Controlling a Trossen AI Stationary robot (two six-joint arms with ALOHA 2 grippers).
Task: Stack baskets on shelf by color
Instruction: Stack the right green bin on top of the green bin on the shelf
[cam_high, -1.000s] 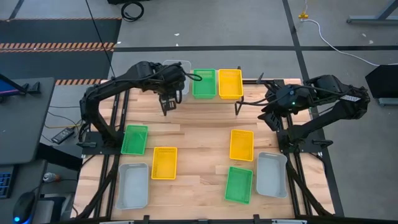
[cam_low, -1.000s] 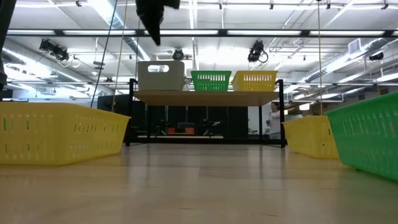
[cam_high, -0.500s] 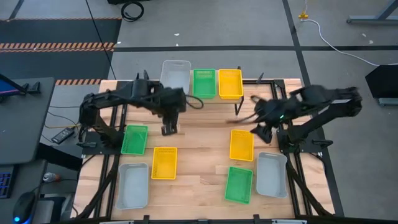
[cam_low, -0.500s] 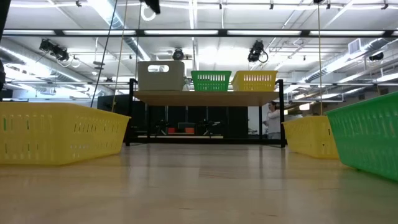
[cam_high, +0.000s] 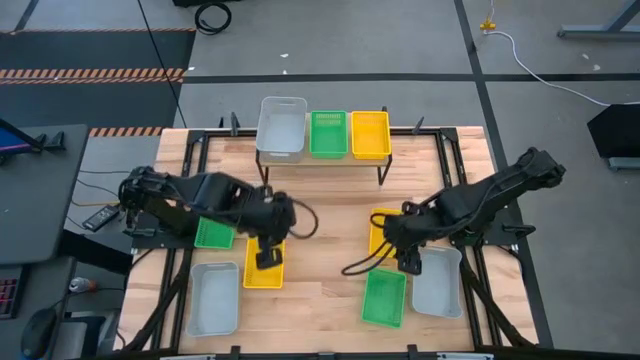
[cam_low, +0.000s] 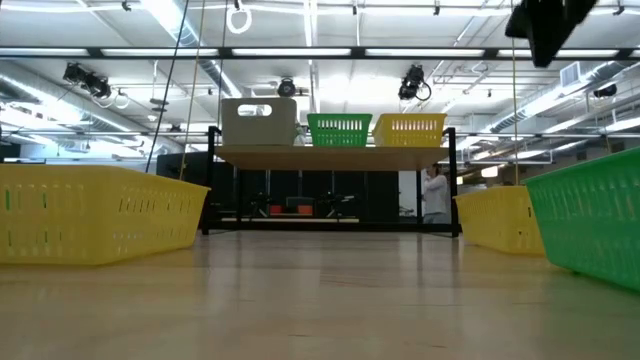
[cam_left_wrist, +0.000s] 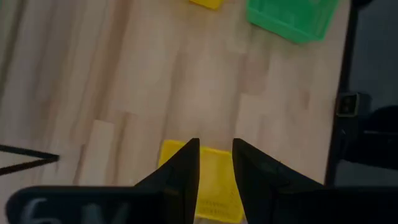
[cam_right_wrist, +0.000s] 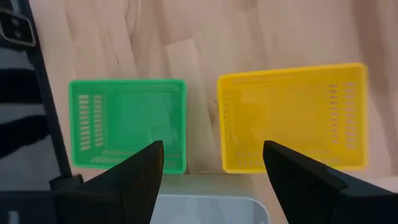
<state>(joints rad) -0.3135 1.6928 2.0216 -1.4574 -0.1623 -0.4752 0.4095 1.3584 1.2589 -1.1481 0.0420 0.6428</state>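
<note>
From above, the shelf at the tabletop's far edge carries one grey basket, one green basket and one yellow basket side by side. The left hand hangs over a yellow basket on the tabletop; the right hand is above another yellow one. The low view shows the shelf baskets in a row. At the left wrist, fingers stand narrowly apart, empty. At the right wrist, fingers spread wide, empty.

Black cable coil on floor; perhaps a person behind.
</note>
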